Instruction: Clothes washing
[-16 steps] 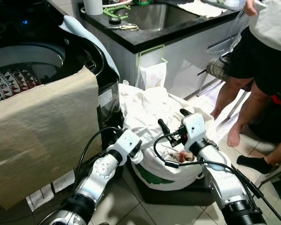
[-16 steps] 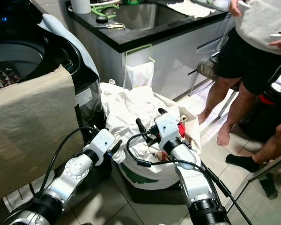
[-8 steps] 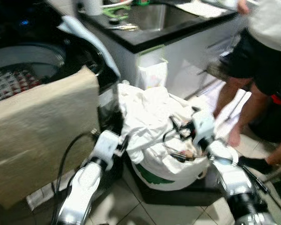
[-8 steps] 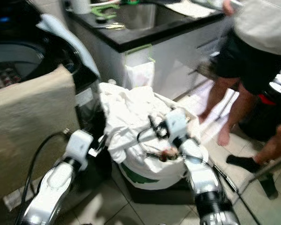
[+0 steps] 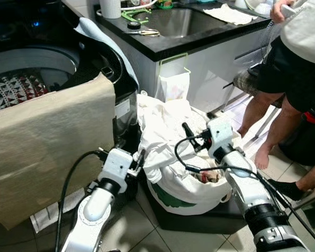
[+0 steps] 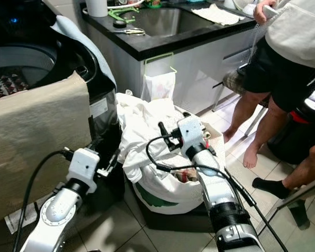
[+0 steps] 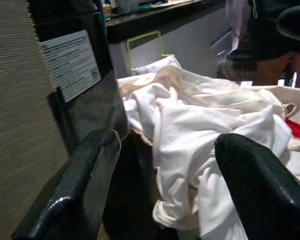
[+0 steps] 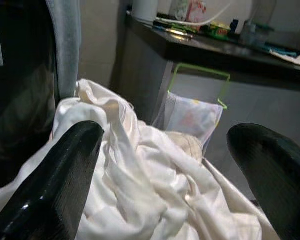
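Tiled floor, pale. Black surface with steel sink over white cabinets. Green wire rack hangs on cabinet. Person's bare legs at right.

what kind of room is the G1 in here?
Likely a home kitchen or laundry corner: an open top-load washing machine beside a dark counter with a steel sink, and a laundry basket heaped with white clothes on tiled floor.

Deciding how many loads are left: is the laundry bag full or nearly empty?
Full. White clothes heap above the rim of the bag, spilling over its edge toward the washer.
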You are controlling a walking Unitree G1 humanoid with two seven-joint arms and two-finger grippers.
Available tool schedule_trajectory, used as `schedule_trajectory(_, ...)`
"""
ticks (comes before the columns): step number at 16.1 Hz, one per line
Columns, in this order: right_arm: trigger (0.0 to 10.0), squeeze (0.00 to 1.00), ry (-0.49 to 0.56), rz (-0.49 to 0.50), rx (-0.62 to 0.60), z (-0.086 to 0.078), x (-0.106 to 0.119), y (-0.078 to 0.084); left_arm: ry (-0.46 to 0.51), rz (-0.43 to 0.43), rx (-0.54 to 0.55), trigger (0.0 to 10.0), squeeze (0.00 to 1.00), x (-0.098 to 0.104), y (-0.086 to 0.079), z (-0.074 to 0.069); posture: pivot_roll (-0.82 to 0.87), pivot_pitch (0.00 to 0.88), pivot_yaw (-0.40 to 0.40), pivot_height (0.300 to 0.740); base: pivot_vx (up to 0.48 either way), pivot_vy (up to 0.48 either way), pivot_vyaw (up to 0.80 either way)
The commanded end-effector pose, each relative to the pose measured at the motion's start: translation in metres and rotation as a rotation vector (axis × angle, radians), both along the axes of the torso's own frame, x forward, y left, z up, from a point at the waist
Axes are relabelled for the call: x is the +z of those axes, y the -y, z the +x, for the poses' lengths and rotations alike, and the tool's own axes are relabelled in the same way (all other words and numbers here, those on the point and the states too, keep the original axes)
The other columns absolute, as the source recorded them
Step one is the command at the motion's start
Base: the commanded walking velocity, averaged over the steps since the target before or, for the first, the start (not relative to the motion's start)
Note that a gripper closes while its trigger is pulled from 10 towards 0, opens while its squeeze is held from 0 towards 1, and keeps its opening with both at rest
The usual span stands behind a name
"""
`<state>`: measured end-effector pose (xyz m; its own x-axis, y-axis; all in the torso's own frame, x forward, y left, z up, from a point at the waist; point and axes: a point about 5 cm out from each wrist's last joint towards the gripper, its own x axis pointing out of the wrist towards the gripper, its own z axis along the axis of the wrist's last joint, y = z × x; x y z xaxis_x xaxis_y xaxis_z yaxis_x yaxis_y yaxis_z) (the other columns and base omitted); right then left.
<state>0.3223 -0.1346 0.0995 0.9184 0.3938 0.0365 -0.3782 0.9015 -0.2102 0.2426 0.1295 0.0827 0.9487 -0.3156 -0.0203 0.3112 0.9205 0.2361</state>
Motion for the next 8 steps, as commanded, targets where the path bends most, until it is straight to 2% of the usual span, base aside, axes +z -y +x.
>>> schedule_trajectory(1, 10.0, 0.00, 0.005, -0.012, 0.001, 0.002, 0.001, 0.002, -0.002, 0.005, 0.007, 10.0, 0.00, 0.003, 0.001, 0.000, 0.03, 0.000, -0.042, 0.740, 0.000, 0.000, 0.00)
schedule_trajectory(3, 10.0, 0.00, 0.011, -0.011, 0.002, 0.000, -0.001, 0.002, -0.012, 0.008, 0.004, 10.0, 0.00, 0.002, 0.003, 0.003, 0.02, 0.000, -0.034, 0.740, 0.000, 0.000, 0.00)
schedule_trajectory(5, 10.0, 0.00, 0.046, -0.026, 0.026, -0.008, 0.003, 0.000, -0.028, 0.025, 0.032, 10.0, 0.00, -0.004, -0.003, 0.014, -0.01, 0.000, -0.017, 0.740, 0.000, 0.000, 0.00)
schedule_trajectory(7, 10.0, 0.00, 0.109, -0.034, 0.059, -0.024, 0.015, -0.001, -0.106, 0.035, 0.082, 10.0, 0.00, -0.026, -0.010, 0.030, -0.08, 0.000, -0.012, 0.740, 0.000, 0.000, 0.00)
schedule_trajectory(8, 10.0, 0.00, 0.136, -0.048, 0.091, -0.047, 0.023, 0.000, -0.207, 0.091, 0.093, 10.0, 0.00, -0.052, -0.011, 0.040, -0.13, 0.000, -0.012, 0.740, 0.000, 0.000, 0.00)
